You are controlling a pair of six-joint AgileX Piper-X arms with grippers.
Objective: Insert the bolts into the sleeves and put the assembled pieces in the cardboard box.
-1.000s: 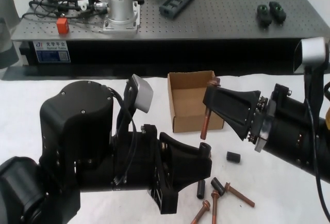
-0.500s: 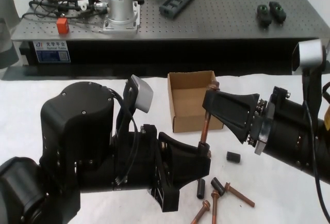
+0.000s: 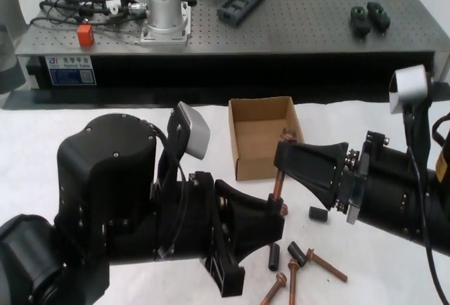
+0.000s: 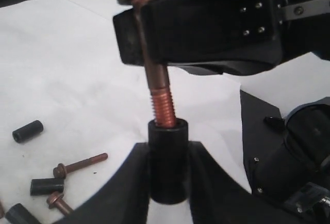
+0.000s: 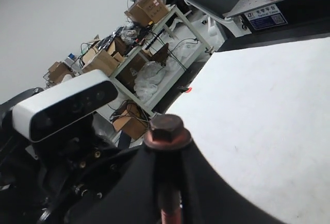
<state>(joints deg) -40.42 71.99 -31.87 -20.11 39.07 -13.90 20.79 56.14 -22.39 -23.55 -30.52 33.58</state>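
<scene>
My left gripper [image 4: 167, 180] is shut on a black sleeve [image 4: 167, 162], held upright above the white cloth. Directly above it my right gripper [image 4: 142, 30] is shut on a copper bolt [image 4: 157, 87], head up. The bolt's threaded tip sits in the sleeve's mouth. In the high view the bolt [image 3: 278, 182] stands between the right gripper [image 3: 283, 156] and the left gripper [image 3: 278, 213], just in front of the open cardboard box [image 3: 261, 136]. The right wrist view shows the bolt head [image 5: 166, 130] between the right gripper's [image 5: 167, 182] fingers.
Loose parts lie on the cloth near the front: black sleeves [image 3: 318, 213] [image 3: 273, 257] [image 3: 295, 253] and copper bolts [image 3: 328, 265] [image 3: 273, 291] [image 3: 292, 282]. A perforated metal bench [image 3: 295, 17] with cables and fixtures runs behind the box.
My right gripper has come down and slightly left with the bolt, bringing its tip from above the sleeve into the sleeve's mouth. The left arm has barely shifted.
</scene>
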